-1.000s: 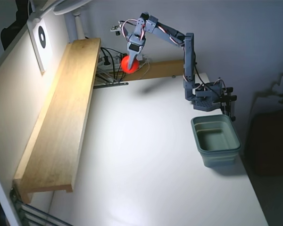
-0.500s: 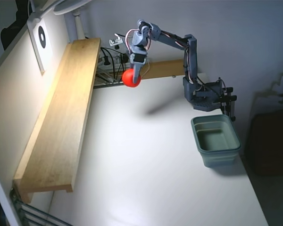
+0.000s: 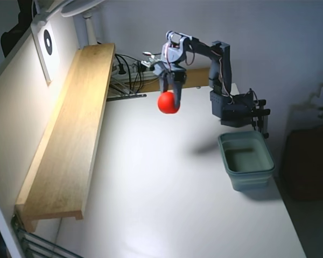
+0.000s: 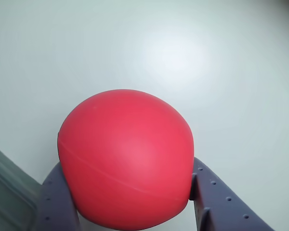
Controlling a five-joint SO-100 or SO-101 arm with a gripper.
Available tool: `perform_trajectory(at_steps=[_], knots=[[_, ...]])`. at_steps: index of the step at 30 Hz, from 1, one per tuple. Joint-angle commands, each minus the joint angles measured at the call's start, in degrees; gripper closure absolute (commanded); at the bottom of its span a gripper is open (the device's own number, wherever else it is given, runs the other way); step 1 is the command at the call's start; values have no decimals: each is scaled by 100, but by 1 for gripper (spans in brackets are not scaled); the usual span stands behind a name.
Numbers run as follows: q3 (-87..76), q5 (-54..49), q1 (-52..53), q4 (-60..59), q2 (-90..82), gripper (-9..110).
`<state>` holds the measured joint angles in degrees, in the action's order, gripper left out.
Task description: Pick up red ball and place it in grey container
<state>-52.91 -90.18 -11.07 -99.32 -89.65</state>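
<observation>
My gripper (image 3: 171,98) is shut on the red ball (image 3: 168,103) and holds it in the air above the white table, near the table's far side in the fixed view. In the wrist view the red ball (image 4: 125,159) fills the middle, squeezed between my two grey fingers (image 4: 55,202). The grey container (image 3: 246,160) stands on the table at the right of the fixed view, below and right of the ball, open and empty. A corner of it shows at the bottom left of the wrist view (image 4: 5,192).
A long wooden shelf (image 3: 70,134) runs along the table's left side in the fixed view. Cables (image 3: 126,75) lie at the back near the shelf's far end. The white table (image 3: 161,193) ends close behind the container on the right.
</observation>
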Motion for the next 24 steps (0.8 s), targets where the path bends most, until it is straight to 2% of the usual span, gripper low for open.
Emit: perform_trajectory(at_steps=[1,24], knots=[[213,18,-599,-71,-118,78],[213,18,-4507,-71,-118,78]])
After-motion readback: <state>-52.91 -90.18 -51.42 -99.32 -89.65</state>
